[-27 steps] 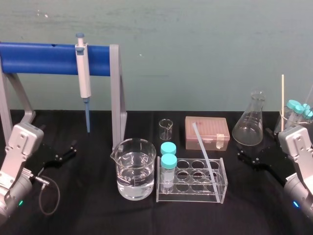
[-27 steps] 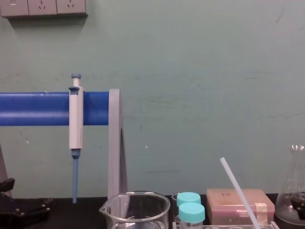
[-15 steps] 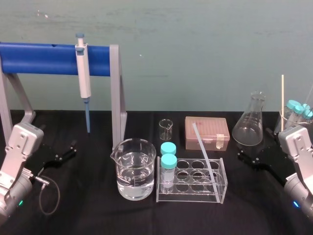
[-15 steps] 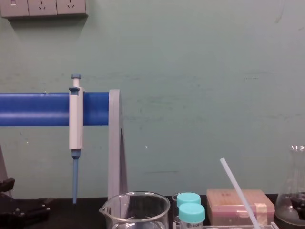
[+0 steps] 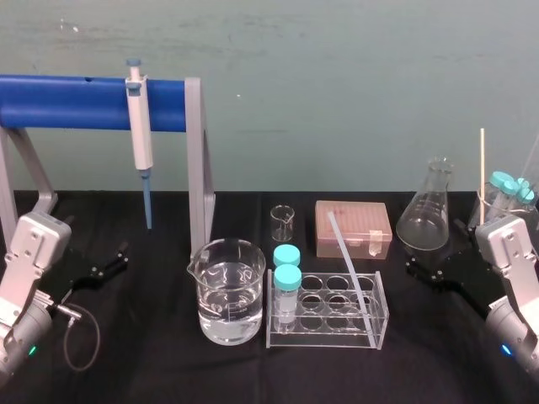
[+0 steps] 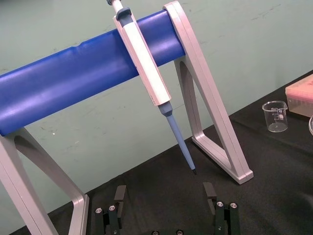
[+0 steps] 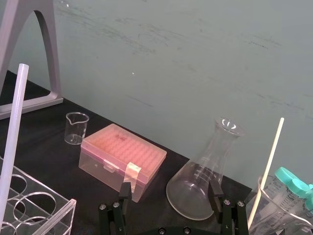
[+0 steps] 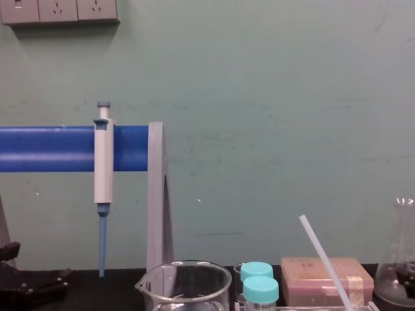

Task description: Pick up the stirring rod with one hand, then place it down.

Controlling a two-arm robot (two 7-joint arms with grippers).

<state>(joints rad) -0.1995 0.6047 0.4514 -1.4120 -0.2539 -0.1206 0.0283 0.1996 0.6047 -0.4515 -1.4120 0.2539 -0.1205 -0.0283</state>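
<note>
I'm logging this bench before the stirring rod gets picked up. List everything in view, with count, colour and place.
stirring rod: 1, translucent white, leaning in the tube rack
tube rack: 1, clear, front centre
rack tubes: 2, teal caps, rack's left end
large beaker: 1, clear with water, left of the rack
small beaker: 1, clear, behind the rack
tip box: 1, pink, behind the rack
conical flask: 1, clear, right of the box
pipette: 1, white and blue, hanging on the stand
stand: 1, blue bar, grey legs, back left
cup: 1, clear, far right
cup tubes: at least 2, teal caps
wooden stick: 1, pale, in the cup
table: 1, black
left end effector: 1, black, open, left edge
right end effector: 1, black, open, by the flask
</note>
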